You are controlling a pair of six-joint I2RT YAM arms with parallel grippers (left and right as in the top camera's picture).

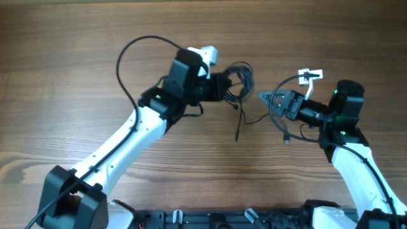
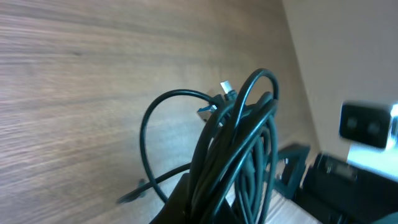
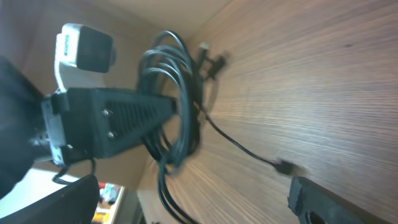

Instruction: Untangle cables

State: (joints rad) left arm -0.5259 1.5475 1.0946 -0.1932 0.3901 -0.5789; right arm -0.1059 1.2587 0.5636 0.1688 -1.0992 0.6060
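Black cables (image 3: 185, 81) in L gripper (image 3: 169, 107); R wrist shows pinch.

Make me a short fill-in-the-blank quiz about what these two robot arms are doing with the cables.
1. The left gripper is shut on a bundle of ___ cables.
2. The right gripper is ___ and holds nothing.
3. One loose cable end lies on the table, close to the ___ gripper.

Missing words: black; open; right.
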